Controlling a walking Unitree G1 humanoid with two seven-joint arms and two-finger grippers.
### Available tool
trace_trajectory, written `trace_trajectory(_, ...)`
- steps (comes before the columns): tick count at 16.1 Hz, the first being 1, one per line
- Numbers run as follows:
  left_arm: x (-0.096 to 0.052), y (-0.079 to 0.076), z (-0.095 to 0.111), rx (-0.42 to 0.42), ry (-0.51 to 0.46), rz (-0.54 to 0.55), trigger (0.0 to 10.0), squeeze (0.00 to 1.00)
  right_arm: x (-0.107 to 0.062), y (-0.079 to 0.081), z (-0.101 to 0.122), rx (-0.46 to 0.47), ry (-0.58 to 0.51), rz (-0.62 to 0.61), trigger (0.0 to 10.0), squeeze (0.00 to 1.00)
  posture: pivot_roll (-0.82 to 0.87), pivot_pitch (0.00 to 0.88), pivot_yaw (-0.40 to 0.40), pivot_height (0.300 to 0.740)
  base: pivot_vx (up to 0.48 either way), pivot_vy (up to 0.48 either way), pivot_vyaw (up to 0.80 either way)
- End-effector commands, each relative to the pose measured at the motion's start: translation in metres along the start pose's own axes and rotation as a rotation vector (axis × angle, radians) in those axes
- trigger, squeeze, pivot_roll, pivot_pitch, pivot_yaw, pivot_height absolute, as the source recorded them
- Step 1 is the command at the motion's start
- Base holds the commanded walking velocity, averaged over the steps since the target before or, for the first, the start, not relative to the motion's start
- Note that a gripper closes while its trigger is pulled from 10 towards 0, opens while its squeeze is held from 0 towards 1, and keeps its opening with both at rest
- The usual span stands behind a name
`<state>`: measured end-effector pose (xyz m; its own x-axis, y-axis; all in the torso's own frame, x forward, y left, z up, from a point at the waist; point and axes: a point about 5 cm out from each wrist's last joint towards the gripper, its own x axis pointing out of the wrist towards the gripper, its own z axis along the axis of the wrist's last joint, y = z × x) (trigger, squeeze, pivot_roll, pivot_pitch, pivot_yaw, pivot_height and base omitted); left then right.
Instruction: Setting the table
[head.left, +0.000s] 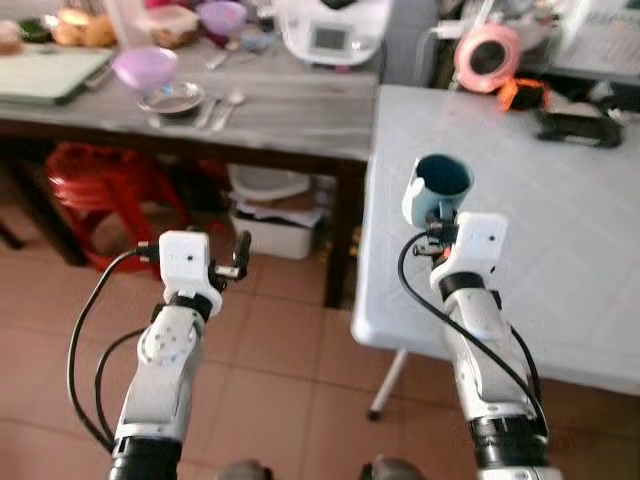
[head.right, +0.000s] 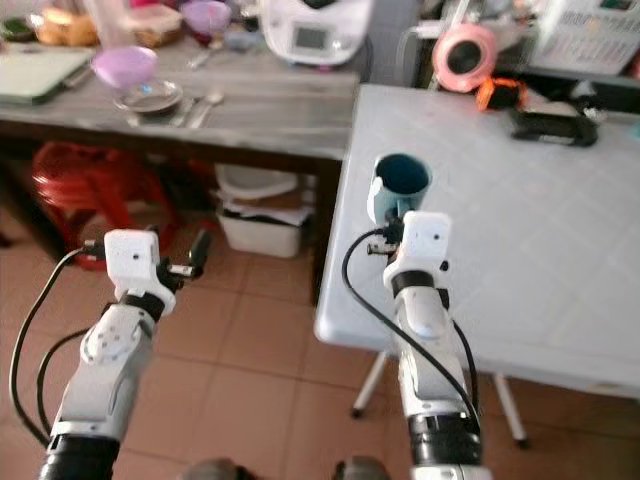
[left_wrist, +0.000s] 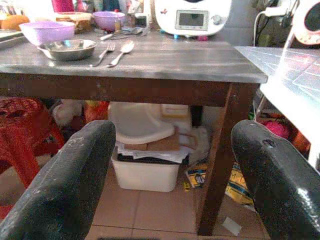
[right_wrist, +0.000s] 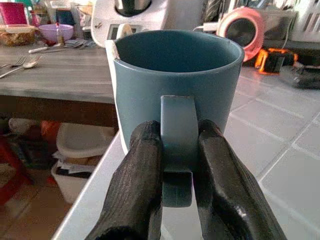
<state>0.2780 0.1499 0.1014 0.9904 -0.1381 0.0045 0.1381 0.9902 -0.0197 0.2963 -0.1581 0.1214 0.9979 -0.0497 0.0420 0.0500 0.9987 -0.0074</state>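
From the head, the right tool (head.left: 436, 226) carries a blue ceramic mug (head.left: 438, 189) upright over the near edge of the pale tiled worktop (head.left: 560, 250). The left tool (left_wrist: 170, 180), seen from its wrist, gapes empty toward the grey wooden worktop (left_wrist: 150, 60). The right wrist shows fingers (right_wrist: 142, 170) pinching the mug's handle. Carrying step, I judge: next, take it over toward the grey worktop.

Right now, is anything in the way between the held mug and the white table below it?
Nothing visible. The right gripper pinches the blue mug by its handle above the white table, whose near part is bare.
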Motion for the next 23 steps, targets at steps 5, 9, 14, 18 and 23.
trace_trajectory(5,0.0038,-0.0093,0.0017,-0.011,-0.011,-0.042,10.0,0.0,0.0004,-0.0121,0.0065,-0.02,-0.033,-0.045,10.0,0.0,-0.02,0.0,0.014,0.74,0.324,0.355,0.0)
trace_trajectory(9,0.004,-0.0103,0.0022,-0.009,-0.014,-0.048,10.0,0.0,-0.0001,-0.0118,0.0064,-0.034,-0.034,-0.049,10.0,0.0,-0.02,0.0,0.015,0.74,0.326,0.352,0.0)
trace_trajectory(14,0.0048,-0.011,0.0019,-0.017,-0.014,-0.043,10.0,0.0,-0.0003,-0.0129,0.0062,-0.033,-0.034,-0.05,10.0,0.0,-0.03,0.0,0.015,0.74,0.317,0.361,0.0)
trace_trajectory(18,0.0057,-0.0114,0.002,-0.023,-0.017,-0.037,10.0,0.0,-0.0006,-0.0129,0.0059,-0.037,-0.034,-0.044,10.0,0.0,-0.03,0.0,0.014,0.74,0.266,0.4,0.0)
trace_trajectory(23,0.0064,-0.0111,0.0023,-0.017,-0.021,-0.031,10.0,0.0,-0.0003,-0.0128,0.0063,-0.046,-0.038,-0.041,10.0,0.0,-0.03,0.0,0.014,0.74,0.262,0.402,0.0)
